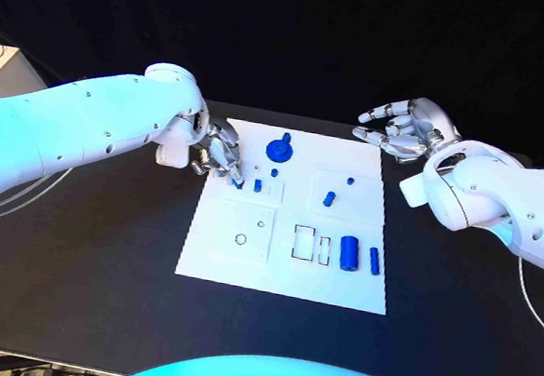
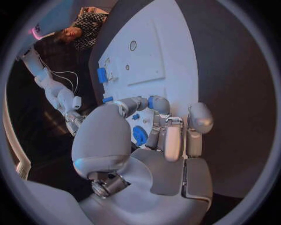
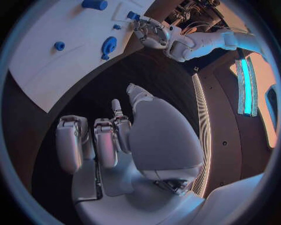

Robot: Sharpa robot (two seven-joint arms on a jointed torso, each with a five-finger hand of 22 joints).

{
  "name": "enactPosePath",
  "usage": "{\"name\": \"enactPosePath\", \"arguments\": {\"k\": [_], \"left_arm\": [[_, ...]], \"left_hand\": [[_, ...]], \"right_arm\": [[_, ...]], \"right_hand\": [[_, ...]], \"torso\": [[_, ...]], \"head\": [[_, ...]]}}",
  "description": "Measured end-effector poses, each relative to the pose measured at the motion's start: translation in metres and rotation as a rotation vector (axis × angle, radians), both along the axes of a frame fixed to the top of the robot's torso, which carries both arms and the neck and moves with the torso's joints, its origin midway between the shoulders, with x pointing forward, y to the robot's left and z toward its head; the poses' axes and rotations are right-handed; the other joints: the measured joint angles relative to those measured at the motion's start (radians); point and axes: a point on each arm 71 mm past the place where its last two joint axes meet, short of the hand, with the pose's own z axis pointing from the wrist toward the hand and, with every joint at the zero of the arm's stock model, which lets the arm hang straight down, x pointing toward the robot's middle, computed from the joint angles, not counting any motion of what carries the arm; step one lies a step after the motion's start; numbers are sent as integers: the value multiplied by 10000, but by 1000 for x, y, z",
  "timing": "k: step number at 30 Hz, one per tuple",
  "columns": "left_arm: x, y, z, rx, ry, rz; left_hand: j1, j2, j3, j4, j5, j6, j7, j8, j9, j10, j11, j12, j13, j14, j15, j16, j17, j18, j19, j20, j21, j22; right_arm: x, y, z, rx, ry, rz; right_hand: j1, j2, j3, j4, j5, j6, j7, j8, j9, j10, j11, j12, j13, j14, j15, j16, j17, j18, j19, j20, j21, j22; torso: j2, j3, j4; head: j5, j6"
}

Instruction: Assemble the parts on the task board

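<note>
- Head view: my left hand is over the task board's far left corner, fingertips pinching a small blue peg. The blue knob part sits just beside it, and the blue cylinder lies well apart on the near side.
- Left wrist view: the fingers are clamped on the small blue peg, mostly hidden. A tilted peg could jam or slip out.
- Right wrist view: my right hand hangs off the board, fingers loosely curled, holding nothing.
</note>
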Motion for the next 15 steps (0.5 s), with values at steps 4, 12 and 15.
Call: {"name": "enactPosePath", "arguments": {"k": [4,12,15], "left_arm": [[0,-1,0,18,-3,-16],[0,-4,-1,98,-24,-19],[0,-4,-1,108,-53,31]], "left_hand": [[1,1,0,0,0,0,1,19,1,12,12,0,0,0,0,0,0,0,0,0,0,0],[2,2,0,0,0,-1,3,51,-23,6,8,0,46,0,0,0,0,0,0,0,0,-62],[-40,44,0,0,1,-1,3,53,-29,11,1,67,101,0,0,0,0,0,0,0,0,-73]], "right_arm": [[0,0,0,1,0,2],[0,0,0,2,1,5],[0,0,0,2,1,4]], "right_hand": [[0,0,0,0,0,0,0,0,0,0,0,0,0,0,0,0,-1,1,0,0,0,-1],[0,0,0,0,0,0,0,0,0,0,0,0,0,0,0,0,-2,0,0,0,0,-1],[0,0,0,0,0,0,0,0,0,0,0,0,0,0,0,0,-2,0,0,0,0,-2]], "torso": [[0,0,-1],[-1,6,-2],[-1,6,-2]], "head": [[-5,-6],[-8,-8],[-21,-6]]}}
